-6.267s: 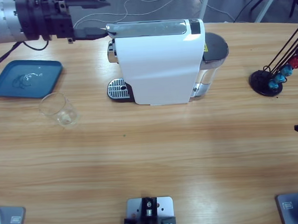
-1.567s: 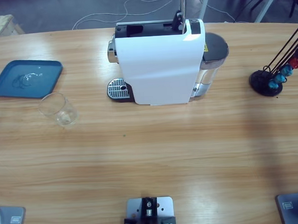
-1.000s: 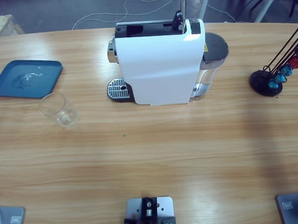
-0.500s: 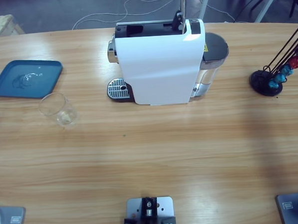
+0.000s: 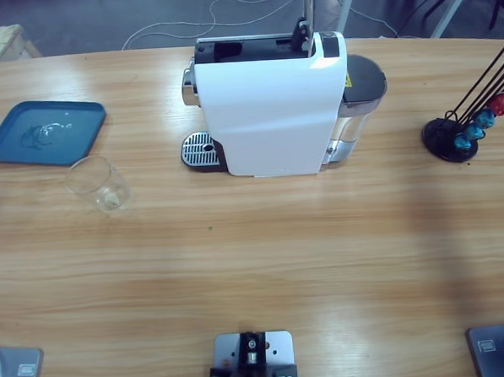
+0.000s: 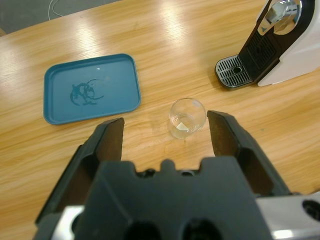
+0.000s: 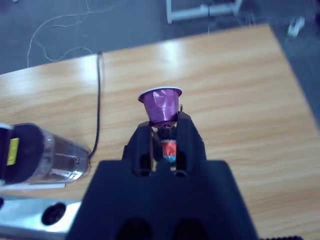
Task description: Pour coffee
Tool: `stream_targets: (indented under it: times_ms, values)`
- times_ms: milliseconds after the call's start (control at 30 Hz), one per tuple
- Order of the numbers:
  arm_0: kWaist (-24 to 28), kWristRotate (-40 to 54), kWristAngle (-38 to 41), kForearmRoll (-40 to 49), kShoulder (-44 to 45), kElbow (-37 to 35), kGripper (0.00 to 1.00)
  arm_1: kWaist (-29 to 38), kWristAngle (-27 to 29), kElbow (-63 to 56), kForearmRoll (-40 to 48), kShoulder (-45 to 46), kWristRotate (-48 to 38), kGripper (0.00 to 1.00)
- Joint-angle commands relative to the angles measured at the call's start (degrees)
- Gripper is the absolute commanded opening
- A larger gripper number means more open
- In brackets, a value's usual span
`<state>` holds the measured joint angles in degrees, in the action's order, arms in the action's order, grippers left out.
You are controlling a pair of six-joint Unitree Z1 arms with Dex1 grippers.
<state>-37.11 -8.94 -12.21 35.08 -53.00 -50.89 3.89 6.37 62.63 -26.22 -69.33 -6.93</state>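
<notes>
On table (image 5: 264, 264), purple capsule now off the rack vs 0.5 s ago. Left claw (image 6: 167, 132) spread, empty glass (image 6: 187, 117) at 12 o'clock; right claw (image 7: 165, 131) pinching purple capsule (image 7: 161, 104).

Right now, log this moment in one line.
left gripper: open above glass | right gripper: shut on purple capsule | machine lid: open

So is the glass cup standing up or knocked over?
Standing up. The glass cup sits on its base on the table, round rim facing up in the left wrist view, beside the blue tray.

Purple capsule (image 7: 161, 104) off the rack (image 5: 449, 138).
</notes>
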Motion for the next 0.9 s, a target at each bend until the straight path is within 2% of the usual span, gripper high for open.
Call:
stream_targets:
  times_ms: [33, 100, 167, 233, 333, 433, 533, 767, 900]
  values:
    - [-0.42, 2.56, 1.08, -0.71, 1.24, 2.05, 0.801, 20.98, -5.95, 12.96, -17.70, 3.13, 14.54, 0.000]
    - [-0.44, 2.79, 1.57, -0.62, 1.31, 2.00, 0.826, 28.89, -9.62, 16.19, -24.45, 1.25, 16.35, 0.000]
    - [-0.82, 2.93, 1.71, -0.50, 1.61, 1.98, 0.830, 35.90, -10.85, 18.00, -28.83, -1.00, 17.74, 0.000]
    - [-1.18, 2.96, 1.77, -0.36, 1.91, 2.02, 0.830, 41.72, -11.13, 20.22, -30.89, -3.78, 18.88, 0.000]
    - [-1.21, 2.96, 1.99, -0.33, 2.20, 2.04, 0.830, 46.52, -12.86, 25.21, -31.08, -9.02, 21.76, 0.000]
    - [-1.21, 2.96, 2.19, -0.36, 2.12, 2.14, 0.830, 47.84, -17.30, 32.03, -30.47, -16.27, 25.33, 0.000]
    - [-1.21, 2.96, 2.19, -0.27, 2.49, 2.20, 0.830, 47.88, -19.17, 39.99, -30.47, -23.53, 26.74, 0.000]
    - [-1.21, 3.05, 2.17, -0.36, 2.64, 2.30, 0.830, 48.84, -19.80, 58.84, -35.85, -42.04, 31.68, 0.000]
    - [-1.21, 3.05, 2.17, -0.36, 2.66, 2.46, 0.830, 48.84, -19.27, 61.21, -36.44, -46.81, 33.03, 0.000]
